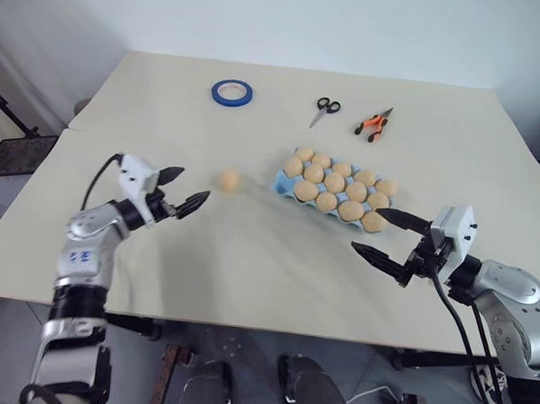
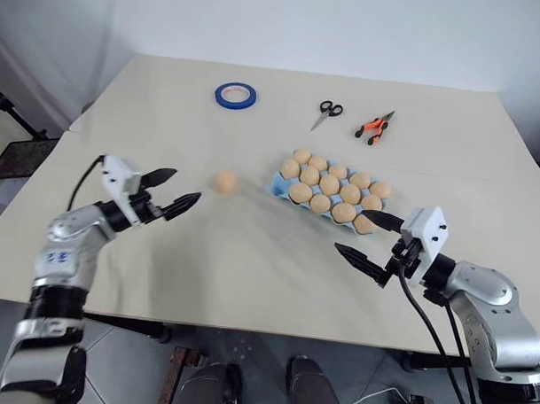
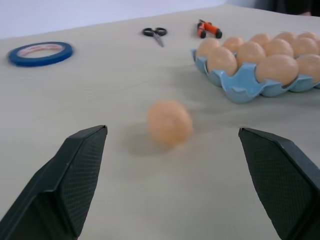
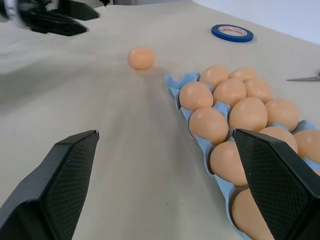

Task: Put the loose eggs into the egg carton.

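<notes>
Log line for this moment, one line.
loose egg: one on table, left of egg carton | left end effector: open, beside egg, empty | right end effector: open, empty, near carton

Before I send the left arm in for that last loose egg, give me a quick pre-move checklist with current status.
1. Left end effector open and empty: ok.
2. Loose egg on the table, apart from the egg carton: ok.
3. Egg lined up between the left fingers in the wrist view: ok.
4. Egg at rest: cannot tell, it looks smeared.
5. Free cup in the carton: cannot tell.
6. Right end effector open, beside the carton's near end: ok.
</notes>
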### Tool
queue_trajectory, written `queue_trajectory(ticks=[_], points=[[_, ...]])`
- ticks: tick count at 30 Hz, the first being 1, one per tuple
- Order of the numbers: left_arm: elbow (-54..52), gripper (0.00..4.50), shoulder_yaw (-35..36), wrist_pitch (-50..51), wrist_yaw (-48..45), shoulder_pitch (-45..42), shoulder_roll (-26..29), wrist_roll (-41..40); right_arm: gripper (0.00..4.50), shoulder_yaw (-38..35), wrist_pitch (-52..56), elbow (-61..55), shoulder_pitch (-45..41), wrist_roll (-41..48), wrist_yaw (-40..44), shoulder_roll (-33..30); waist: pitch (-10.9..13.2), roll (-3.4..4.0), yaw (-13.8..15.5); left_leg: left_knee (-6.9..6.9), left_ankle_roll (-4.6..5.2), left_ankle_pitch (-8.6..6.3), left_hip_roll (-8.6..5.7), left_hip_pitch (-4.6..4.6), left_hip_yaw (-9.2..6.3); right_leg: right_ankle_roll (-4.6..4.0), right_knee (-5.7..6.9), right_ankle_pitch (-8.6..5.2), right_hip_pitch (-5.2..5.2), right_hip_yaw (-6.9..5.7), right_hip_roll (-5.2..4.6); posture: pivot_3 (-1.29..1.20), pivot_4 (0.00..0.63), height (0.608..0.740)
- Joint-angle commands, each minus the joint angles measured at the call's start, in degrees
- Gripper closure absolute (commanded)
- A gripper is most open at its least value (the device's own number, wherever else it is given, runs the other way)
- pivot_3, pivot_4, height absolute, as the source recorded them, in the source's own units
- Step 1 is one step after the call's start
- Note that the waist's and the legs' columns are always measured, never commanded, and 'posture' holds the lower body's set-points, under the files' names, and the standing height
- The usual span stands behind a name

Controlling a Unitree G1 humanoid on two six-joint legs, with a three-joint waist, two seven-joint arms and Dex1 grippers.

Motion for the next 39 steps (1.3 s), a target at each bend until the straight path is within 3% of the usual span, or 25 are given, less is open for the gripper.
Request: queue_trajectory(ticks=[1, 8, 18, 27, 39], points=[[10.98, 0.01, -2.09, -4.20, 1.71, -7.56, -0.80, 4.04, 0.00, -1.25, -0.89, -0.95, -0.41, 0.19, -0.01, -0.35, 0.00, 0.00, -0.02, 0.00, 0.02, 0.00, 0.00, -0.02, 0.00, 0.02, -0.01, 0.00, -0.01, 0.00, 0.00, 0.00, 0.150, 0.740], [34.01, 0.01, -5.96, -12.13, 2.49, -19.98, -4.32, 10.41, 0.00, -1.34, -0.76, -1.55, 0.05, 0.19, -0.21, -0.50, 0.00, 0.00, -0.34, 0.00, -0.07, -0.05, 0.03, -0.07, 0.11, 0.19, 0.05, -0.10, -0.17, 0.02, 0.14, 0.00, 0.150, 0.740], [44.29, 0.01, -5.80, -15.92, 6.47, -24.63, -6.99, 13.37, 0.00, -1.87, -0.66, -2.96, 1.36, 0.37, -1.18, -0.47, 0.02, -0.03, -0.18, 0.15, -0.12, -0.09, 0.08, -0.13, 0.20, 0.21, 0.10, -0.12, -0.22, 0.02, 0.19, 0.00, 0.150, 0.740], [46.67, 2.76, -5.03, -17.02, 8.72, -26.10, -8.24, 14.29, 0.00, -1.84, -0.98, -2.34, 0.90, 0.25, -1.25, -0.65, 0.02, -0.03, -0.16, 0.44, 0.01, -0.18, 0.10, -0.16, 0.20, 0.21, 0.29, -0.12, -0.21, 0.00, 0.21, 0.00, 0.150, 0.740], [45.07, 2.97, -4.60, -18.43, -3.13, -33.32, -12.47, 12.86, 0.00, -2.01, -1.41, -3.32, 1.48, -0.05, -2.15, -0.22, 0.02, -0.04, 0.25, 0.50, 0.00, -0.19, 0.08, -0.21, 0.20, 0.21, 0.29, -0.12, -0.21, -0.28, 0.22, 0.00, 0.150, 0.740]])
